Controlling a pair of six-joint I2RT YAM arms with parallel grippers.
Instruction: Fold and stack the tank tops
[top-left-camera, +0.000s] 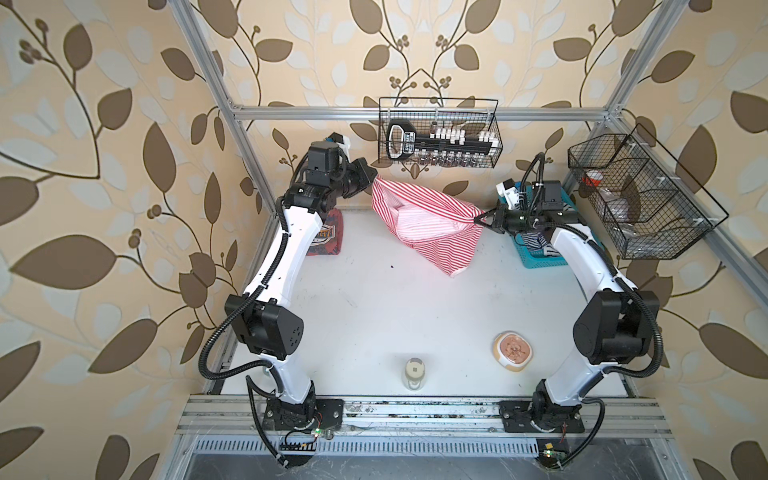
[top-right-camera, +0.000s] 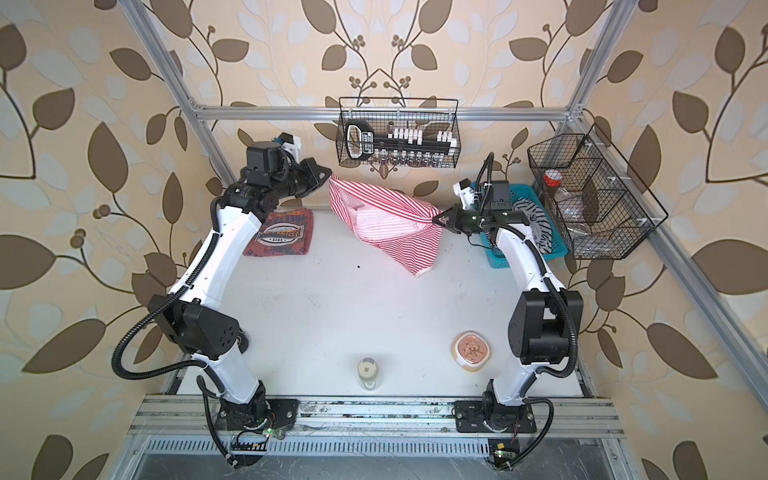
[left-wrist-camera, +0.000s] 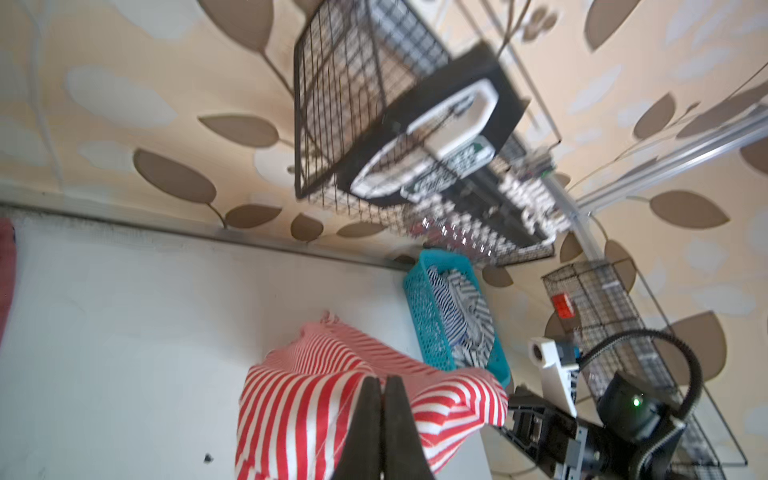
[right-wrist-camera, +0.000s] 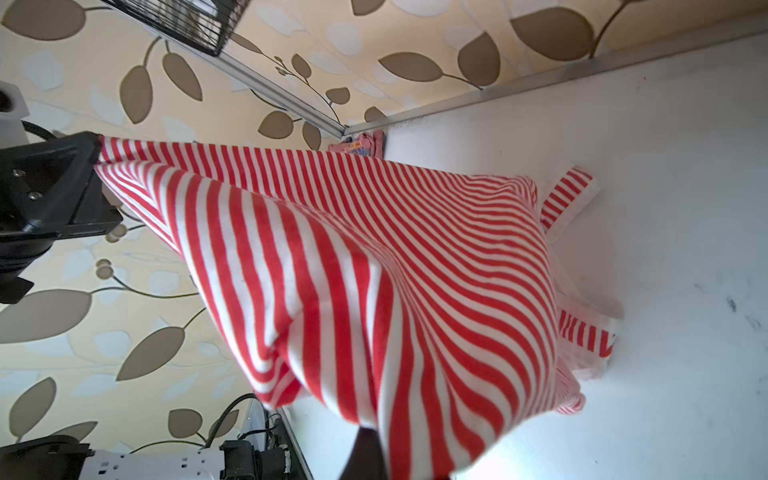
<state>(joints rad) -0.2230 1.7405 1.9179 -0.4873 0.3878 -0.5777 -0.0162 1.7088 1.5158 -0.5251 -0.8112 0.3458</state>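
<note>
Left gripper (left-wrist-camera: 382, 380) and right gripper (top-left-camera: 476, 219) clamp the striped tank top (top-left-camera: 424, 224), slung unfolded between them; near the left, the red tank top (top-right-camera: 279, 239) seems folded; stacking remains.

The table (top-left-camera: 374, 307) lies bare across its middle, room for either arm; the striped tank top (top-left-camera: 424, 224) hangs across the far middle, pinched between left gripper (top-left-camera: 372, 178) and right gripper (top-left-camera: 478, 219), its lower end on the table; the brick-red tank top (top-right-camera: 282, 239) fills the far-left corner; a teal basket (top-left-camera: 540, 259) blocks far right; a jar (top-left-camera: 415, 372) and a bowl (top-left-camera: 513, 350) stand at the near side; a wire basket (top-left-camera: 440, 133) overhangs the far edge.
</note>
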